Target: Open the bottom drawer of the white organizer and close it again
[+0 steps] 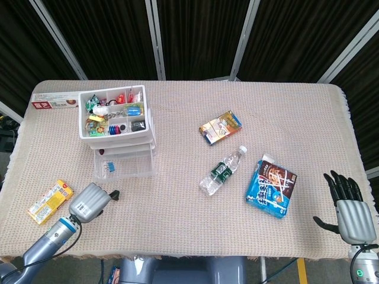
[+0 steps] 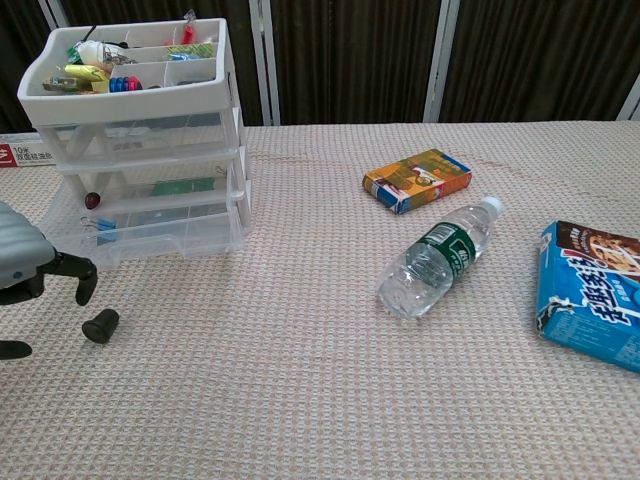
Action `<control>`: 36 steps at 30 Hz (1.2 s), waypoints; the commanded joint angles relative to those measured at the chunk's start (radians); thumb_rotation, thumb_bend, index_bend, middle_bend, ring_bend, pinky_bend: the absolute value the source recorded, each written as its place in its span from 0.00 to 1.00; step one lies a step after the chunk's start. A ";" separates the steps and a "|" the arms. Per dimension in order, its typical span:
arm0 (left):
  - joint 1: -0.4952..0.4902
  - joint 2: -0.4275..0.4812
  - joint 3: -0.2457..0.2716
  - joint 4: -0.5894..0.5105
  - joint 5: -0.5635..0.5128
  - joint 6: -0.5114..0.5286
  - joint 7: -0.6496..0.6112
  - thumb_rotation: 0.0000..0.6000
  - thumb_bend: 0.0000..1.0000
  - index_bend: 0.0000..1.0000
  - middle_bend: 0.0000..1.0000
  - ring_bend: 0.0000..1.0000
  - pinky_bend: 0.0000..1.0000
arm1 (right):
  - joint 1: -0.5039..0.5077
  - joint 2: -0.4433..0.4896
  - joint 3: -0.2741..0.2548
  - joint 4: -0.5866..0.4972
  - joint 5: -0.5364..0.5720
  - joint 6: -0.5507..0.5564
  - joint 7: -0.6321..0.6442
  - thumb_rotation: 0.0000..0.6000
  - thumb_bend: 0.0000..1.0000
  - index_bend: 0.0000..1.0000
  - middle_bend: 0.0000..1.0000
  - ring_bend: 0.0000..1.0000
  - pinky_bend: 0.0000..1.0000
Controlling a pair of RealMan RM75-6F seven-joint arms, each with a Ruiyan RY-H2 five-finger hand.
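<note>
The white organizer point(image 1: 116, 127) sits at ten o'clock on the surface point(image 1: 177, 225), and its bottom drawer point(image 1: 123, 165) stands pulled out toward the near edge, a blue clip visible inside. The top tray is crammed with small colourful bits. Down at seven o'clock the left hand point(image 1: 90, 203) hovers low over the cloth, well short of the drawer front, holding nothing; its dark fingers point(image 2: 70, 270) curl downward with gaps between them in the chest view. Just beside those fingertips lies a small black cap point(image 2: 100, 325).

Over at four o'clock, the right hand point(image 1: 349, 210) rests near the edge, fingers spread apart and empty.

At centre lies a clear water bottle point(image 1: 222, 171) on its side, with a green label whose writing is too small to read. Right of it lies a blue snack box point(image 1: 271, 186) with Chinese lettering. An orange packet point(image 1: 220, 127) lies toward one o'clock. A yellow packet point(image 1: 50, 201) lies at eight o'clock. Left of the organizer lies a long white box point(image 1: 54, 103) with a red logo, its print illegible.
</note>
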 commanded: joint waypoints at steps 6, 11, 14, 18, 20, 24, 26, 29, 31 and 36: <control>-0.031 -0.028 0.001 0.061 0.019 -0.051 0.064 1.00 0.19 0.38 1.00 0.94 0.82 | 0.000 0.000 0.000 -0.001 0.000 0.000 0.000 1.00 0.01 0.05 0.00 0.00 0.00; -0.041 -0.047 -0.007 0.085 0.020 -0.062 0.070 1.00 0.19 0.36 1.00 0.94 0.82 | 0.000 0.001 0.000 -0.002 0.001 -0.001 0.001 1.00 0.01 0.05 0.00 0.00 0.00; -0.047 -0.058 -0.013 0.098 0.016 -0.071 0.077 1.00 0.19 0.36 1.00 0.94 0.82 | 0.000 0.001 0.000 -0.001 0.001 0.000 0.000 1.00 0.01 0.05 0.00 0.00 0.00; -0.055 -0.079 -0.023 0.119 0.006 -0.085 0.092 1.00 0.20 0.36 1.00 0.94 0.82 | 0.000 0.001 0.000 -0.001 0.002 -0.001 0.001 1.00 0.01 0.05 0.00 0.00 0.00; -0.060 -0.087 -0.026 0.125 0.001 -0.093 0.097 1.00 0.20 0.36 1.00 0.94 0.82 | 0.000 0.001 0.000 -0.001 0.002 -0.001 0.001 1.00 0.01 0.05 0.00 0.00 0.00; -0.068 -0.099 -0.028 0.137 0.001 -0.104 0.107 1.00 0.20 0.36 1.00 0.94 0.82 | 0.000 0.002 0.001 -0.001 0.003 -0.002 0.001 1.00 0.01 0.05 0.00 0.00 0.00; -0.071 -0.106 -0.028 0.146 0.001 -0.110 0.111 1.00 0.20 0.36 1.00 0.94 0.82 | 0.000 0.002 0.001 -0.001 0.003 -0.002 0.001 1.00 0.01 0.05 0.00 0.00 0.00; -0.073 -0.114 -0.030 0.154 0.001 -0.110 0.111 1.00 0.21 0.37 1.00 0.94 0.82 | 0.000 0.002 0.001 -0.001 0.003 -0.002 0.001 1.00 0.01 0.05 0.00 0.00 0.00; -0.075 -0.123 -0.032 0.163 -0.003 -0.113 0.107 1.00 0.21 0.37 1.00 0.94 0.82 | 0.000 0.002 0.001 -0.001 0.003 -0.002 0.002 1.00 0.01 0.05 0.00 0.00 0.00; -0.078 -0.138 -0.033 0.180 -0.004 -0.116 0.112 1.00 0.22 0.39 1.00 0.94 0.82 | 0.000 0.002 0.001 0.000 0.003 -0.002 0.002 1.00 0.01 0.05 0.00 0.00 0.00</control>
